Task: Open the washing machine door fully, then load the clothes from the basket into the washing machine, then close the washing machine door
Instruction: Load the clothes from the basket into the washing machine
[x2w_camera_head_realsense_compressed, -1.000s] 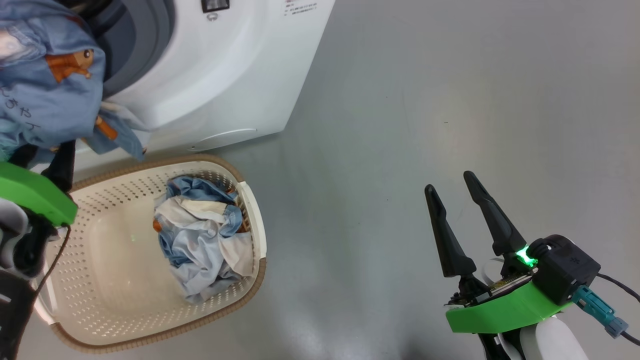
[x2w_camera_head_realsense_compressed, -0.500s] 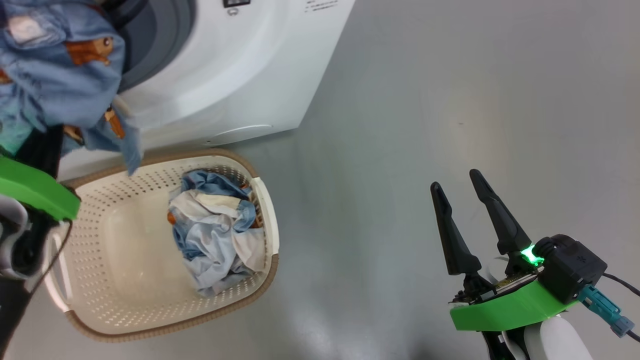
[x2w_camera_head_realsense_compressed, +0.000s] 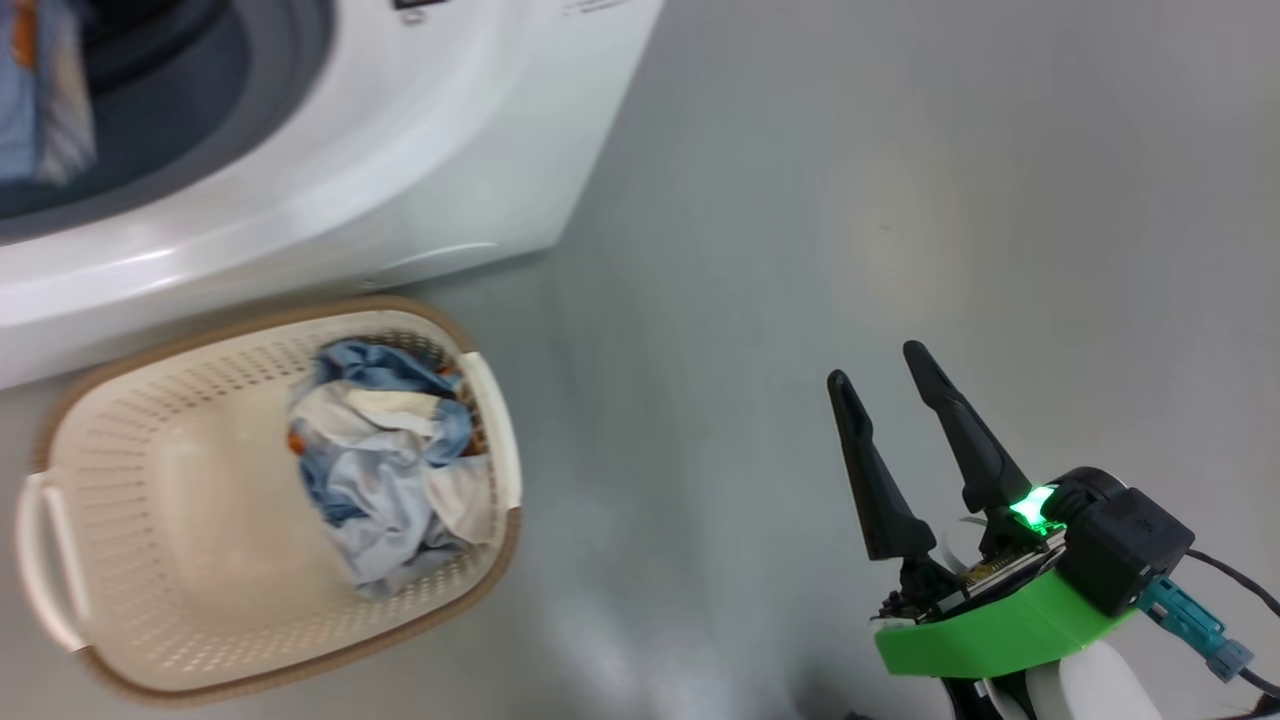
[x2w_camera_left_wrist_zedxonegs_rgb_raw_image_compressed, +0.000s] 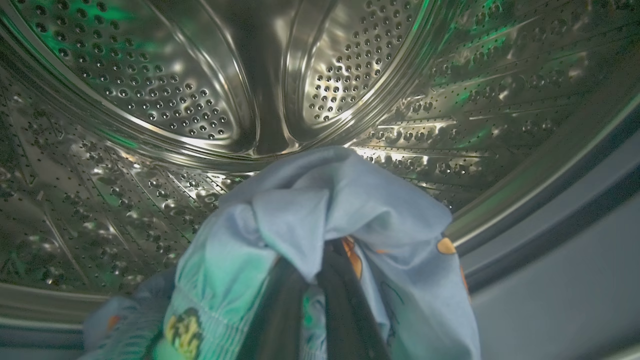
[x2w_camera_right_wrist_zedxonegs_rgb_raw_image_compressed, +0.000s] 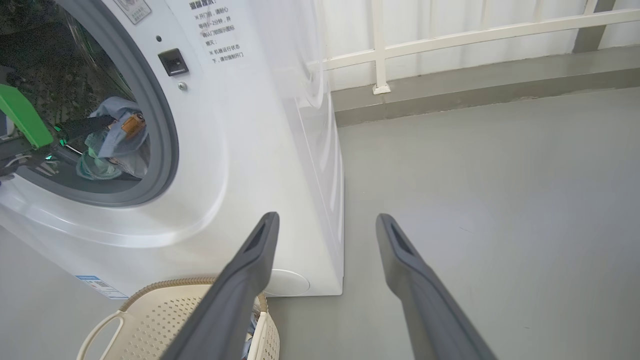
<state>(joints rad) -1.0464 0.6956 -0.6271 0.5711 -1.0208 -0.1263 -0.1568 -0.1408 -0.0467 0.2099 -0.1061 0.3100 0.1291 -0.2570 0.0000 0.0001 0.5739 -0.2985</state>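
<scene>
Grey floor (x2w_camera_head_realsense_compressed: 700, 300) between basket (x2w_camera_head_realsense_compressed: 120, 450), right claw (x2w_camera_head_realsense_compressed: 874, 363)

Looked like a laundry corner on a balcony or utility bay. White front-load washing machine (x2w_camera_right_wrist_zedxonegs_rgb_raw_image_compressed: 260, 165) stood on a bare grey painted floor (x2w_camera_right_wrist_zedxonegs_rgb_raw_image_compressed: 500, 200), cream laundry basket (x2w_camera_head_realsense_compressed: 130, 450) just in front of it, white railing (x2w_camera_right_wrist_zedxonegs_rgb_raw_image_compressed: 450, 35) and low grey kerb (x2w_camera_right_wrist_zedxonegs_rgb_raw_image_compressed: 450, 85) behind it.

Left gripper (x2w_camera_left_wrist_zedxonegs_rgb_raw_image_compressed: 313, 295) closed tight, stretched forward; right gripper (x2w_camera_head_realsense_compressed: 877, 364) wide apart, pointing forward.
</scene>
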